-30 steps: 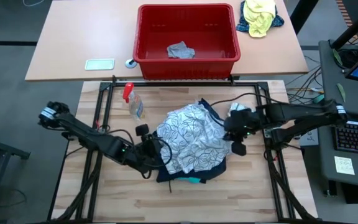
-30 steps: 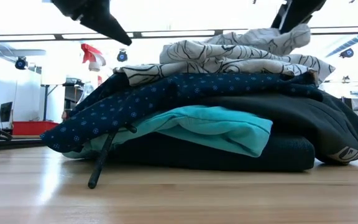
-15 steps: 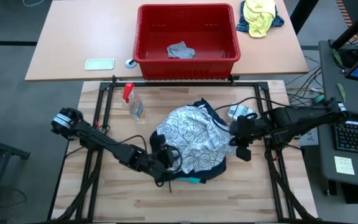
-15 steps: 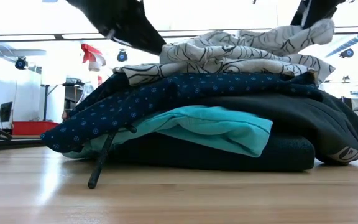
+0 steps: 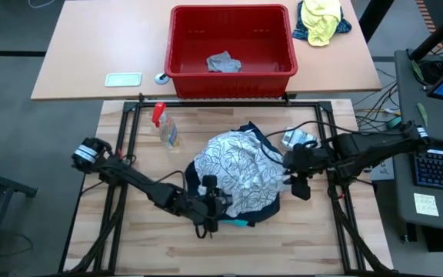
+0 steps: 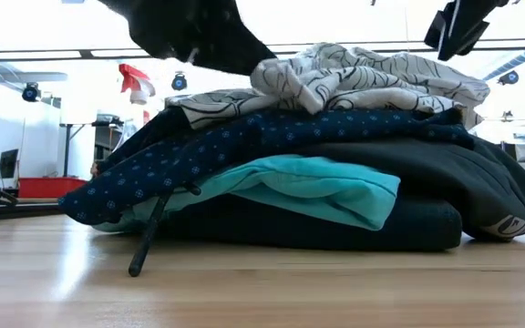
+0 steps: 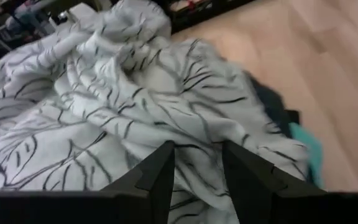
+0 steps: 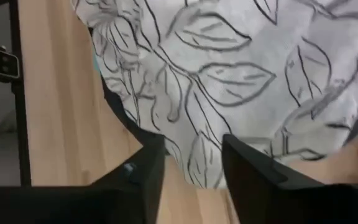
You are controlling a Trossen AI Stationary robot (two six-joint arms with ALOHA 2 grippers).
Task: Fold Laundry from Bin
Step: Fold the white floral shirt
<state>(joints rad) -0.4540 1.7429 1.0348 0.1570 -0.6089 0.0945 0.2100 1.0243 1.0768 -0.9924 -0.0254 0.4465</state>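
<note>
We see a spray bottle (image 5: 165,128) on the table (image 5: 137,238), and a yellow-and-blue bundle (image 5: 320,20) beyond.

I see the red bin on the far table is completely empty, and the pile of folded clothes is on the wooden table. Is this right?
Not quite. The red bin is not empty: the high view shows one small light grey garment lying inside it. The rest holds: the pile of clothes is on the wooden table.
</note>
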